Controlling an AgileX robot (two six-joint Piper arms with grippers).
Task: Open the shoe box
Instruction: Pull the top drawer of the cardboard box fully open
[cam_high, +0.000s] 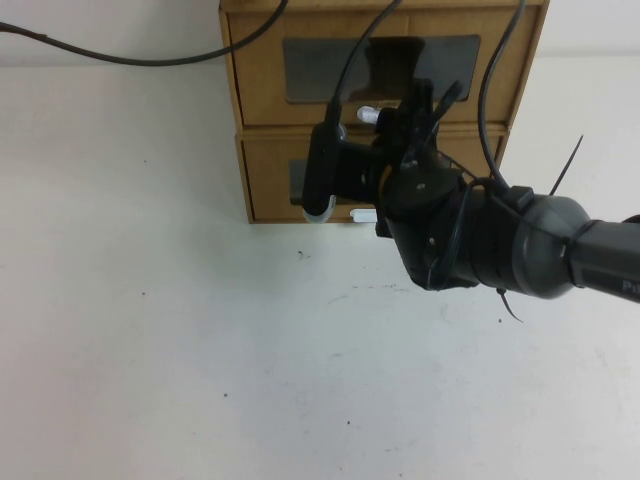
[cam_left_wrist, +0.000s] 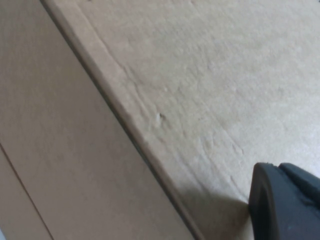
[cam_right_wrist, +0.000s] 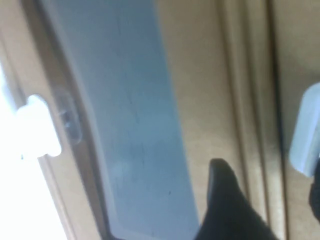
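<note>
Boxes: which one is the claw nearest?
The upper box: the open right gripper is at its white tab, above the lower box. The shut left gripper is by cardboard.

Surface: tan cardboard of the shoe box (cam_left_wrist: 215, 70), filling nearly the whole view, faintly creased.
Edge: raised lip (cam_left_wrist: 131, 107) crossing diagonally, with a dark seam alongside.
Beyond the seam: smoother, darker cardboard panel (cam_left_wrist: 60, 150).
Left gripper (cam_left_wrist: 287, 205): dark fingertip in one corner, jaws closed, close over the cardboard, contact unclear, shadow beside it.

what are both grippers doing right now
left gripper: shut, nothing held, close to a cardboard surface
right gripper: open, nothing held, at the upper shoe box front near its white handle
</note>
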